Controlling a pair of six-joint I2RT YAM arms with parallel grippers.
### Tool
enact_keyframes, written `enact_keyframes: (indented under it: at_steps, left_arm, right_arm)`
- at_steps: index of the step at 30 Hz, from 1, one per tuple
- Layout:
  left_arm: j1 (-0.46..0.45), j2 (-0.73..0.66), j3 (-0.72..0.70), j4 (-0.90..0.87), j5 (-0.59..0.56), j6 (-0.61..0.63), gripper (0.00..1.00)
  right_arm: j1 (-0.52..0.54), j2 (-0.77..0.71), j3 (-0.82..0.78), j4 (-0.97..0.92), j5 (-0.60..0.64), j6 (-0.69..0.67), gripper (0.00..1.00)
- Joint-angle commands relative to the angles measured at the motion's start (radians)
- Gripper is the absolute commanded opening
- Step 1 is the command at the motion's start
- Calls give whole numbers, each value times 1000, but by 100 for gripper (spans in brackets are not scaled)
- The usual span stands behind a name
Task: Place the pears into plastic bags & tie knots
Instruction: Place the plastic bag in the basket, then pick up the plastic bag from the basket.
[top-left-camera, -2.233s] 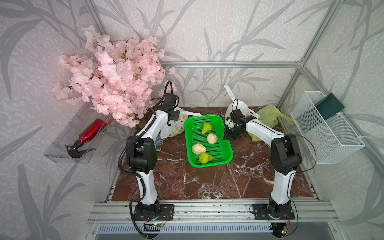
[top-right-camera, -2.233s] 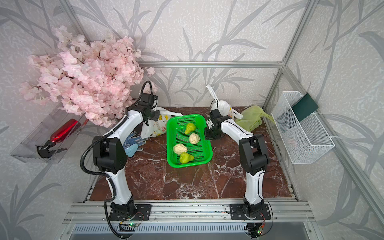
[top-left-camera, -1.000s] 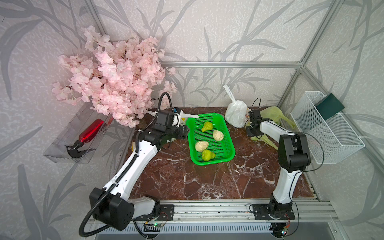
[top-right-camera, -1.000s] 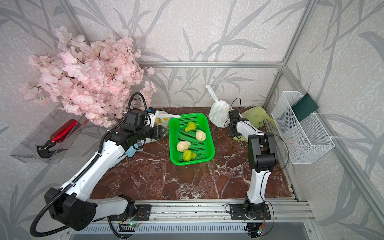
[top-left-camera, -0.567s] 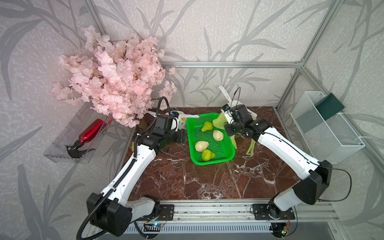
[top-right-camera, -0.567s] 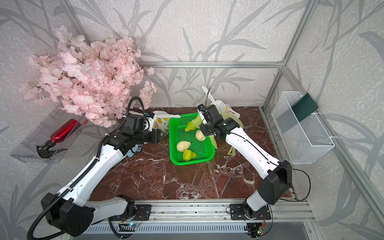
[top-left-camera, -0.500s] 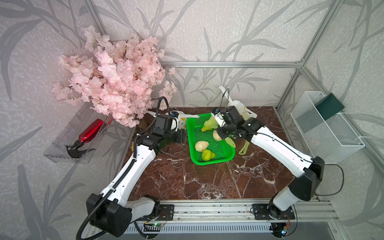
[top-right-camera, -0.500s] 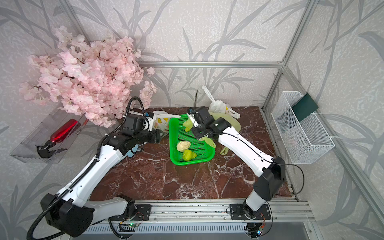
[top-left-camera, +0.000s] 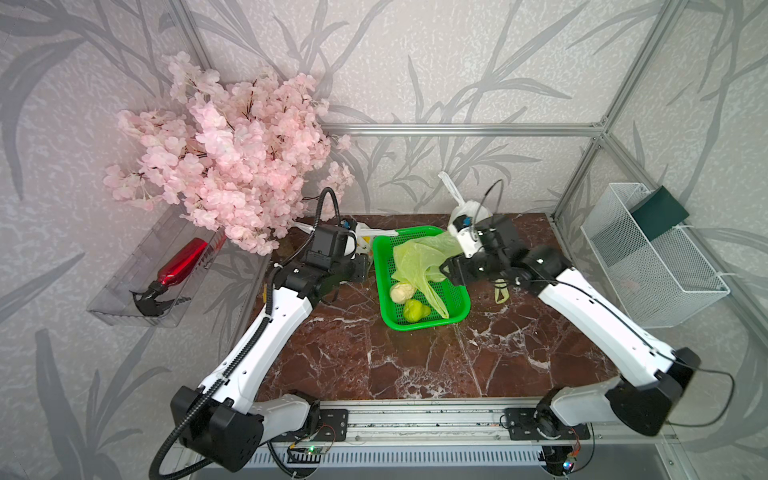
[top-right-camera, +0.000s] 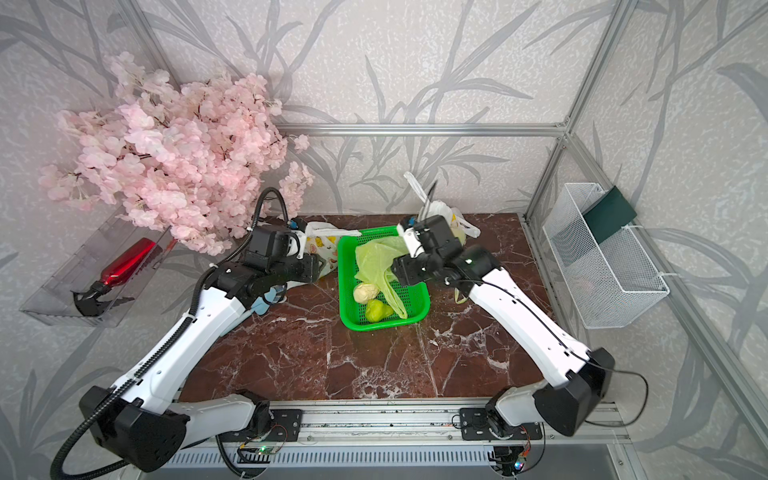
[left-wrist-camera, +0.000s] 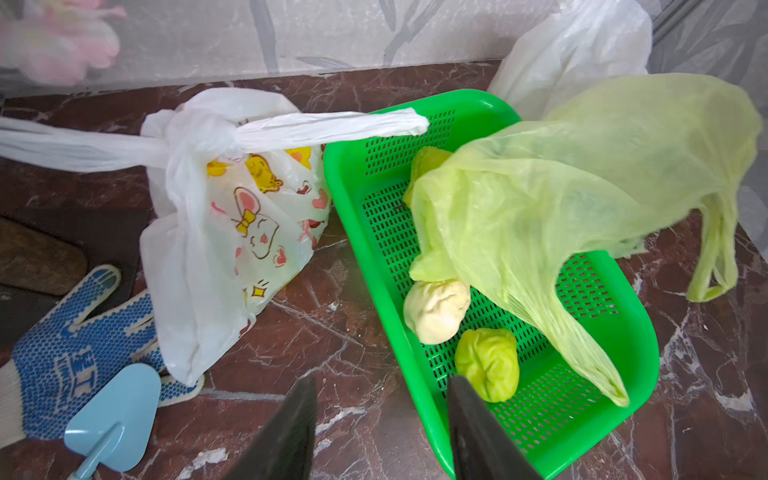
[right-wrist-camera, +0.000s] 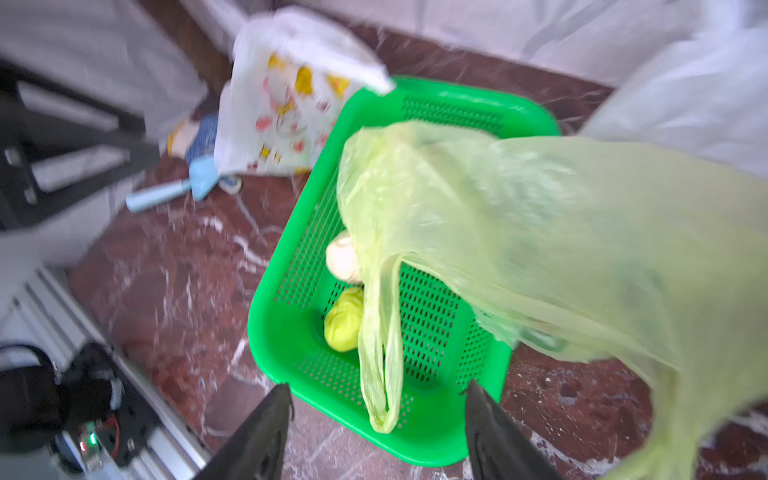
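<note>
The green basket (top-left-camera: 419, 326) has bare marble tabletop (top-left-camera: 374, 365) open along its near rim. A knotted rabbit-print bag (left-wrist-camera: 249, 232) crowds its left rim, and a white bag (top-left-camera: 469, 210) its far right corner. The yellow-green bag (top-left-camera: 415, 257) sprawls over the basket's far half and right rim, beside a cream pear (top-left-camera: 401, 292) and a green pear (top-left-camera: 415, 309). The left gripper (left-wrist-camera: 380, 380) and right gripper (right-wrist-camera: 378, 384) flank the basket, fingers spread, holding nothing.

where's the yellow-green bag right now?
In both top views the yellow-green bag drapes over the far half of the green basket, behind the cream pear, the right end effector at its right edge.
</note>
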Motion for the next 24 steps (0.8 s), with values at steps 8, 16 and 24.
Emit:
enact_keyframes:
  at_steps: [8,16,24]
  left_arm:
    - [-179,123,102,-75,61,74,57]
    - [-196,130,38,12,127,23,57]
    - [-139,52,-32,18,1,54,55]
  right_arm:
    - [-276,29,-182,-54,146,-8,73]
    - [-320,228,-179,65,106,-96,75]
    - [-286,167,-17,45,-427,76,3]
